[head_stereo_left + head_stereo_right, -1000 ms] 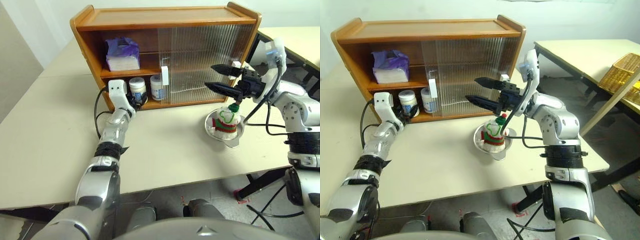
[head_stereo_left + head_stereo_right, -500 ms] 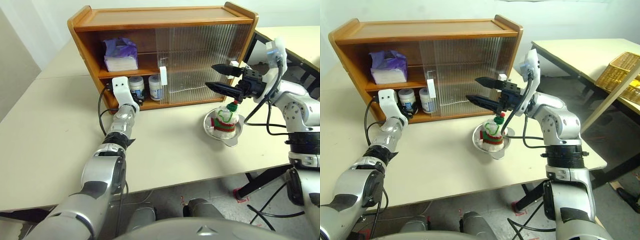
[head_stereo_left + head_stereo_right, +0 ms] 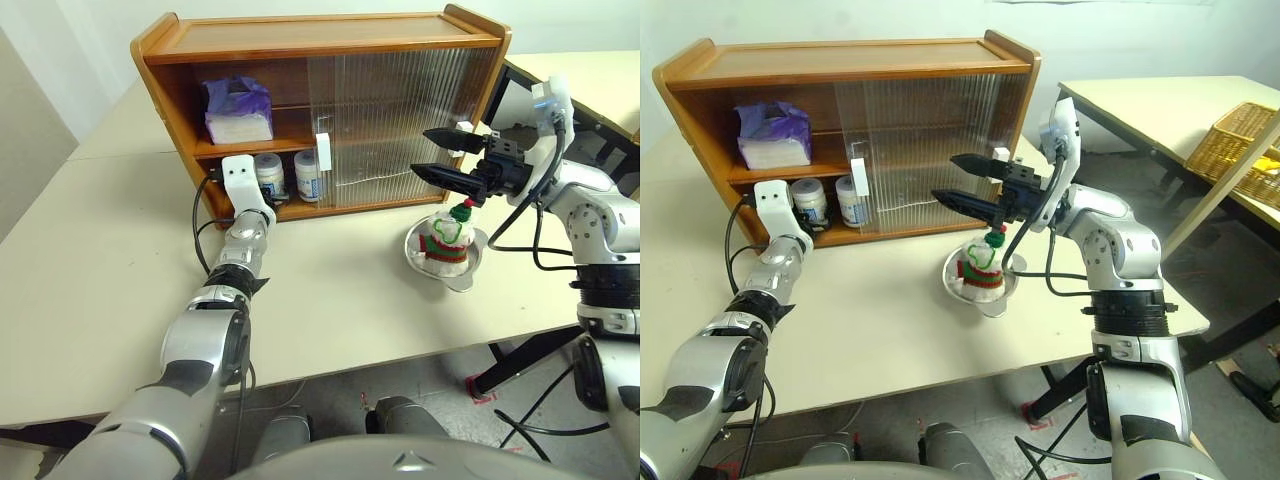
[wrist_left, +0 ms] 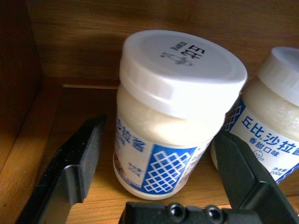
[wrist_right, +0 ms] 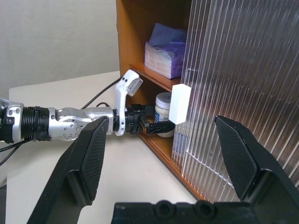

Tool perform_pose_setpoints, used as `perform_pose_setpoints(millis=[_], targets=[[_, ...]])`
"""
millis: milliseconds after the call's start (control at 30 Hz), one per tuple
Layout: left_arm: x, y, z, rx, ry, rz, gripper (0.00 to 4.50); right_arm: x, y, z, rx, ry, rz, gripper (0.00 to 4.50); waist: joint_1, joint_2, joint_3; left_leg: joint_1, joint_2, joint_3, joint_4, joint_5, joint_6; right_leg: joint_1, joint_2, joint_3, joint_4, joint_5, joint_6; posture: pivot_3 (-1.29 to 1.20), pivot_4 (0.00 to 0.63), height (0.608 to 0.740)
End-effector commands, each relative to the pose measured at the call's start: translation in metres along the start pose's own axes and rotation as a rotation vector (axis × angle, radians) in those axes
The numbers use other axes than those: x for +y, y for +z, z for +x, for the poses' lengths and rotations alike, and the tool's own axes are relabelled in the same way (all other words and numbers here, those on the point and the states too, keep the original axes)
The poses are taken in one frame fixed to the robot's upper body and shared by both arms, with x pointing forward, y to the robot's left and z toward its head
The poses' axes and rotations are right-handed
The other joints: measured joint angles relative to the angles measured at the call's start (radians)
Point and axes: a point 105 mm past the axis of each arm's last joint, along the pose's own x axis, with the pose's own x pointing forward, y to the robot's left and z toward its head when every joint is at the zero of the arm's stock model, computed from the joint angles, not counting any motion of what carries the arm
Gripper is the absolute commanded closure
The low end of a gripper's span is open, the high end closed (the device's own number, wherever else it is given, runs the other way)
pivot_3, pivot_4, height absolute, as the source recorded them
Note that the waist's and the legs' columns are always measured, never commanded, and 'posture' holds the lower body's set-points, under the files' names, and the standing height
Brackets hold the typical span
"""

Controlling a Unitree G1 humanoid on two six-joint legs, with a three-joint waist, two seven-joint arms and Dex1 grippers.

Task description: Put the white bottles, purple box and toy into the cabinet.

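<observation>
The cabinet (image 3: 320, 35) stands at the back of the table, its left side open. The purple box (image 3: 238, 110) lies on the upper shelf. Two white bottles (image 3: 268, 172) (image 3: 308, 172) stand side by side on the lower shelf. My left gripper (image 4: 161, 133) reaches into that shelf, open, with one finger on each side of the left bottle (image 4: 177, 116) and a gap showing. The toy (image 3: 445, 240) sits in a metal bowl (image 3: 465, 278) in front of the cabinet's right part. My right gripper (image 3: 422, 152) hangs open above the toy, pointing left, holding nothing.
Ribbed translucent door panels (image 3: 400, 120) with a white handle (image 3: 323, 155) cover the cabinet's middle and right. A second table with a wicker basket (image 3: 1240, 150) stands to the right. Bare tabletop lies in front of the cabinet.
My left gripper carried the bottle a little deeper onto the lower shelf, then spread its fingers off it. The right arm has not moved.
</observation>
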Motion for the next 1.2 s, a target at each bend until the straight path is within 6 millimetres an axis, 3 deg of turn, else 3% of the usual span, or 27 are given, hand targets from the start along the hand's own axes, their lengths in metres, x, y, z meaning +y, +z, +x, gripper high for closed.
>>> perform_pose_setpoints(millis=[33, 400, 700, 800, 1067, 1200], targets=[[-0.006, -0.007, -0.003, 0.005, -0.033, 0.012, 0.02, 0.002, 0.002, 0.002, 0.005, 0.015, -0.008, 0.0, 0.0, 0.0, 0.0, 0.0, 0.0, 0.0, 0.0, 0.0, 0.0, 0.0, 0.0, 0.0, 0.0, 0.0, 0.0, -0.13, 0.0, 0.74], [-0.01, -0.003, -0.015, -0.07, -0.086, 0.053, 0.02, 0.003, 0.001, 0.004, 0.01, 0.029, -0.001, 0.0, 0.001, 0.0, 0.0, 0.0, -0.001, 0.001, 0.0, 0.0, 0.0, 0.0, 0.0, 0.0, 0.0, 0.0, 0.0, -0.11, 0.0, 0.74], [-0.005, 0.001, -0.039, -0.105, -0.095, 0.075, 0.02, 0.003, 0.0, 0.006, 0.011, 0.04, 0.003, 0.0, 0.003, 0.0, 0.0, 0.0, -0.001, 0.002, 0.0, 0.0, 0.0, 0.0, 0.0, 0.0, 0.0, 0.0, 0.0, -0.09, 0.0, 0.74], [-0.014, 0.003, -0.049, -0.104, -0.15, 0.097, 0.02, 0.003, 0.0, 0.006, 0.011, 0.042, 0.004, 0.0, 0.007, 0.0, 0.0, 0.0, -0.002, 0.002, 0.0, 0.0, 0.0, 0.0, 0.0, 0.0, 0.0, 0.0, 0.0, -0.09, 0.0, 0.74], [-0.066, 0.027, -0.076, -0.1, -0.491, 0.089, 0.02, 0.001, -0.002, 0.007, 0.006, 0.038, 0.006, 0.0, 0.022, 0.0, 0.0, 0.0, -0.002, 0.002, 0.0, -0.001, -0.001, 0.0, 0.0, 0.0, 0.0, 0.0, -0.003, -0.09, 0.0, 0.74], [-0.085, 0.041, -0.08, -0.113, -0.597, 0.091, 1.27, 0.001, -0.002, 0.005, 0.004, 0.027, 0.007, 0.0, 0.022, 0.0, 0.0, 0.0, -0.001, 0.002, 0.0, -0.001, -0.002, 0.0, 0.0, 0.0, 0.0, 0.0, -0.003, -0.1, 0.0, 0.74]])
